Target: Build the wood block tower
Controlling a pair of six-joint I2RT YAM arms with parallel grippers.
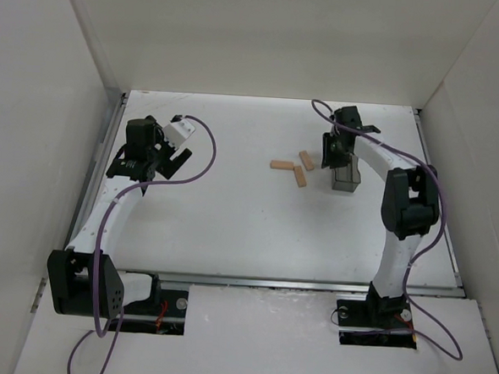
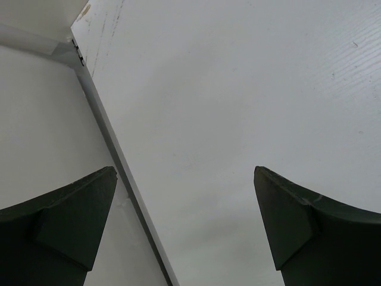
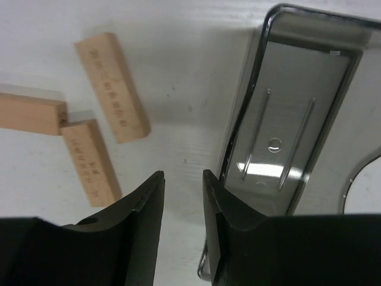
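Note:
Three light-tan wood blocks lie flat and loose on the white table, right of centre: one (image 1: 282, 164), one (image 1: 306, 158) and one (image 1: 300, 178). No arch stands. The right wrist view shows them at its left: (image 3: 112, 87), (image 3: 31, 113), (image 3: 91, 161). My right gripper (image 1: 332, 152) (image 3: 183, 174) hovers just right of the blocks, against the left wall of the container. Its jaws stand a narrow gap apart with only bare table between them. My left gripper (image 1: 173, 160) (image 2: 184, 170) is wide open and empty at the table's far left.
A translucent dark grey plastic container (image 1: 345, 174) (image 3: 292, 125) stands right beside the right gripper's right finger. White walls enclose the table on three sides. A metal rail (image 2: 113, 149) runs along the left table edge, under the left gripper.

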